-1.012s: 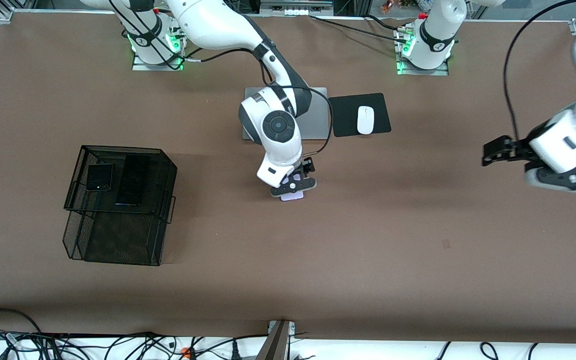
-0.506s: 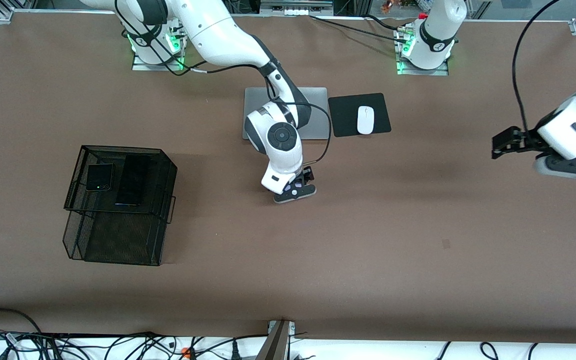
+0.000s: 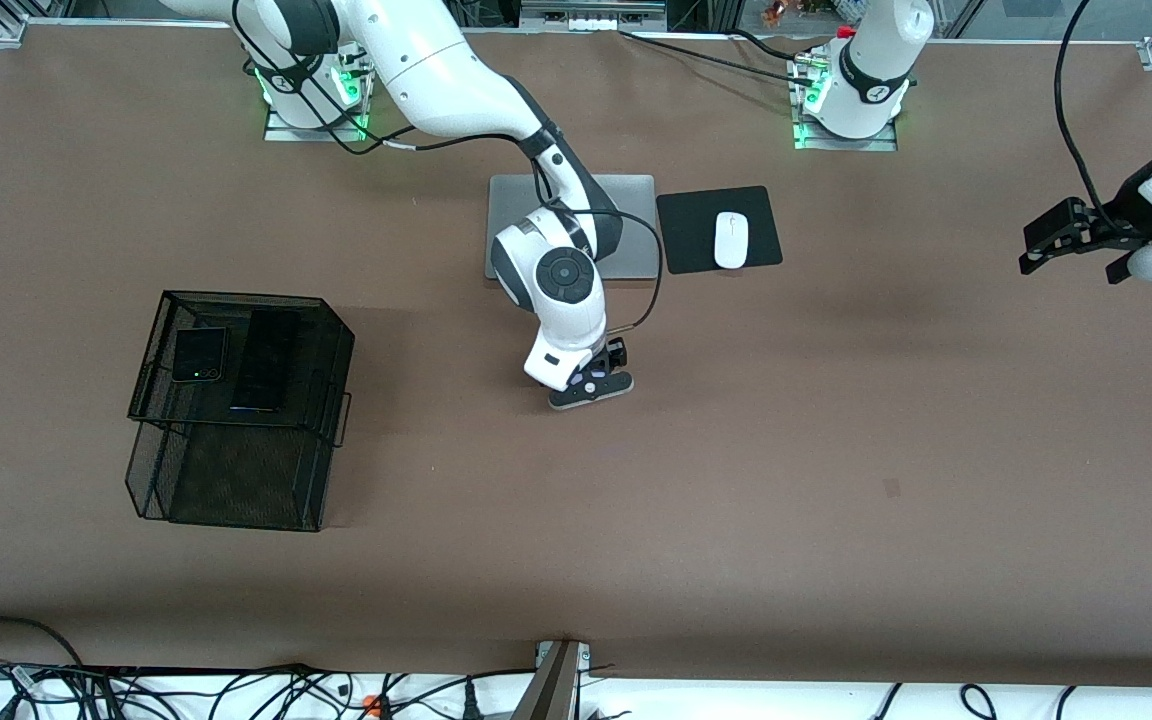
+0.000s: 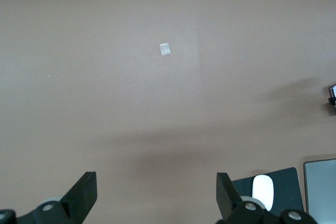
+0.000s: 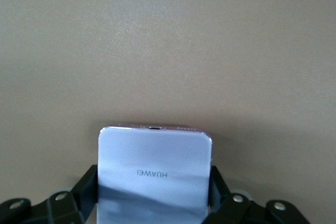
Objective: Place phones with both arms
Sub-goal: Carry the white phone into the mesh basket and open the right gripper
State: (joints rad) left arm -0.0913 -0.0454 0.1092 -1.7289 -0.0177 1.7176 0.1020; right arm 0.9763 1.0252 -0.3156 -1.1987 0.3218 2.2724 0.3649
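A pale lavender-white phone (image 5: 155, 163) lies flat on the brown table near its middle. My right gripper (image 5: 153, 184) is down on it, its black fingers (image 5: 90, 183) pressed against the phone's two long sides. In the front view this gripper (image 3: 591, 388) covers nearly all of that phone. A small squarish black phone (image 3: 199, 354) and a long black slab phone (image 3: 266, 360) rest side by side on top of the black mesh basket (image 3: 236, 480) toward the right arm's end. My left gripper (image 3: 1036, 245) hangs open and empty over bare table (image 4: 156, 192) at the left arm's end.
A silver laptop (image 3: 626, 215) lies closed near the robots' bases, partly under the right arm. Beside it a white mouse (image 3: 731, 240) sits on a black pad (image 3: 696, 232). A small pale mark (image 3: 892, 487) is on the tabletop.
My right gripper came down over the lavender phone and closed its fingers on its sides. The left arm drew back toward its own end of the table, still open.
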